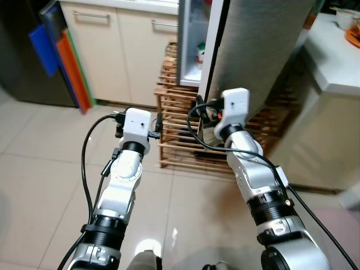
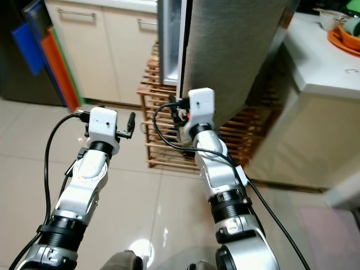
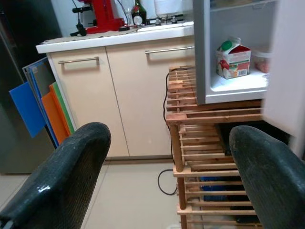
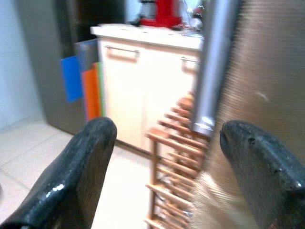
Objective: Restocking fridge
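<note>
Left gripper (image 3: 167,176) raised at centre-left of head view, fingers spread, empty, aimed at wooden slat rack (image 1: 177,121) and open fridge compartment above it. Milk carton (image 3: 233,58) stands upright on fridge shelf (image 3: 238,83), upper right of left wrist frame, ahead of and above that gripper. Right gripper (image 4: 164,171) at centre, fingers parted, empty, just beside steel fridge door (image 1: 253,50); door edge runs vertically. Judgement: right arm nearer door, left arm better lined up with shelf opening.
</note>
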`<state>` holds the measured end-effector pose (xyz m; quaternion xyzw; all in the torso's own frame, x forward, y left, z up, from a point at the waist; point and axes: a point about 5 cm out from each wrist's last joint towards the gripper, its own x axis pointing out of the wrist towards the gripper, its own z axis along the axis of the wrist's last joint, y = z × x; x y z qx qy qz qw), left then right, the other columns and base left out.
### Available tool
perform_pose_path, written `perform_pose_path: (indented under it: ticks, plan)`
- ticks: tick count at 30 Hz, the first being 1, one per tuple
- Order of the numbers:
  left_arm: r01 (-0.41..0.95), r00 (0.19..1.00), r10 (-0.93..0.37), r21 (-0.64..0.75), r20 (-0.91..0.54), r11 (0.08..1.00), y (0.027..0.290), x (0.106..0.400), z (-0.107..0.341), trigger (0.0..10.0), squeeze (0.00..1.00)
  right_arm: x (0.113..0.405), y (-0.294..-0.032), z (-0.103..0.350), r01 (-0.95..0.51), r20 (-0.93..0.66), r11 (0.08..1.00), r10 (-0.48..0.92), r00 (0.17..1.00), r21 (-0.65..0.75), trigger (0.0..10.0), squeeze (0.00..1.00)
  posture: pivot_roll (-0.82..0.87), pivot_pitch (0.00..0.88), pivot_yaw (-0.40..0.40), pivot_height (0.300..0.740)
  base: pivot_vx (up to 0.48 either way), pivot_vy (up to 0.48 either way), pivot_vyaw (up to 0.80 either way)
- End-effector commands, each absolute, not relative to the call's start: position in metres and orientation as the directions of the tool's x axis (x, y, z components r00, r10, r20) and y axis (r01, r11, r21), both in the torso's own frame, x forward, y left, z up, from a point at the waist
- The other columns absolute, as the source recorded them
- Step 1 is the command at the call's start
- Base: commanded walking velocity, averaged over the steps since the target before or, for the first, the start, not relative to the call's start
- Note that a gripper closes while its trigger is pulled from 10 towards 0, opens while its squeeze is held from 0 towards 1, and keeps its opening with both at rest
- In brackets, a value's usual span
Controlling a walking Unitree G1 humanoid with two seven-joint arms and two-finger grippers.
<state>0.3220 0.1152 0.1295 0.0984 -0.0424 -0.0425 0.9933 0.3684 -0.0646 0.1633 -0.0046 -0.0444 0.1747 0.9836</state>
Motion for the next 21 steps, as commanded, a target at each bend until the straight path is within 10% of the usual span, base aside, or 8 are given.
perform_pose_path:
  ticks: [1, 8, 21]
  plan:
    - [0.096, 0.99, -0.114, 0.199, 0.08, 0.975, 0.109, 0.321, 0.131, 10.0, 0.0, 0.374, -0.066, 0.174, -0.342, 0.132, 0.94, 0.341, 0.931, -0.016, 10.0, 0.0, 0.18, 0.077, -0.05, 0.74, 0.0, 0.0, 0.0]
    - [0.087, 0.991, -0.105, 0.199, 0.083, 0.976, 0.108, 0.318, 0.132, 10.0, 0.0, 0.386, -0.046, 0.217, -0.404, 0.283, 0.914, 0.377, 0.882, 0.04, 10.0, 0.0, 0.2, 0.087, -0.068, 0.74, 0.0, 0.0, 0.0]
    - [0.085, 0.99, -0.107, 0.224, 0.087, 0.971, 0.116, 0.316, 0.133, 10.0, 0.0, 0.346, -0.065, 0.152, -0.351, 0.193, 0.933, 0.332, 0.923, 0.074, 10.0, 0.0, 0.17, 0.111, -0.035, 0.74, 0.215, 0.0, 0.0]
